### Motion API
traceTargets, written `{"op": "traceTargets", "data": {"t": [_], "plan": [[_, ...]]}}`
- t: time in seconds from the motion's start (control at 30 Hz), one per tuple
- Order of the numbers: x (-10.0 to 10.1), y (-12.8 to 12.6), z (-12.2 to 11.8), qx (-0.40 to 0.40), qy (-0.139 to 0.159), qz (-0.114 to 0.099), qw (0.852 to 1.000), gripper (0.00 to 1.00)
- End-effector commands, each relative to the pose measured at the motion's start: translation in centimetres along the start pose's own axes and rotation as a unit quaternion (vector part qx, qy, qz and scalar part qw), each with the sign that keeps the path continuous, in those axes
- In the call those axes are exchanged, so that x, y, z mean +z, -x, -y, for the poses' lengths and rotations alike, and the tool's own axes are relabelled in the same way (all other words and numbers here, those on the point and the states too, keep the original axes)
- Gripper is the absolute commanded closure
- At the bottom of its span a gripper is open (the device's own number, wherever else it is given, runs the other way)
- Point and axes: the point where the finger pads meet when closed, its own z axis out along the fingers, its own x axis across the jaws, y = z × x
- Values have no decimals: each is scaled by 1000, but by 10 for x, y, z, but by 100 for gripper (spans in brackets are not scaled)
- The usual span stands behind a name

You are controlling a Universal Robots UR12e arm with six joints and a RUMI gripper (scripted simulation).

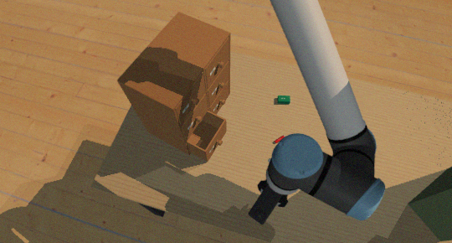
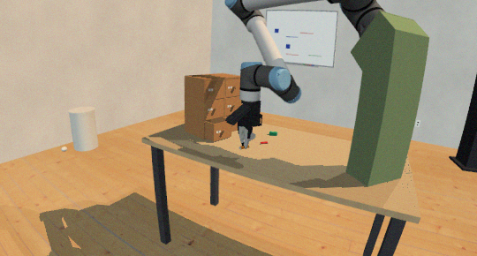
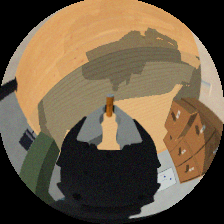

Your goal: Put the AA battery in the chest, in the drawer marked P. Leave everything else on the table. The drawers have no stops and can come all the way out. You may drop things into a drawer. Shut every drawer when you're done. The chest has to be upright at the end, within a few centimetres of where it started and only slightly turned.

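My gripper (image 2: 244, 145) (image 3: 109, 105) points down low over the table, shut on the AA battery (image 3: 110, 102), an orange-brown cylinder with a dark part, between the fingertips. In the top view the arm hides the fingertips and battery. The wooden chest (image 1: 201, 43) (image 2: 194, 104) stands upright to the left in the exterior view, with two columns of drawers. A bottom drawer (image 1: 217, 137) (image 2: 219, 131) is pulled out, and its visible inside holds nothing I can make out. The other drawers look shut. The drawer labels are too small to read.
A small green block (image 1: 284, 100) (image 2: 273, 133) and a small red thing (image 1: 279, 139) (image 2: 263, 142) lie on the table (image 2: 309, 142) beyond the gripper in the exterior view. A tall green column (image 2: 380, 111) stands at the table's right end. The forearm (image 1: 318, 64) passes above the table.
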Motion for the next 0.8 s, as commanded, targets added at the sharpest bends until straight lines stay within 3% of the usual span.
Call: {"op": "traceTargets", "data": {"t": [0.0,0.17,0.77], "plan": [[-37,0,0,0,0,0,1000,95],[-51,0,0,0,0,0,1000,95],[-52,-4,-2,19,0,0,1000,95]]}}
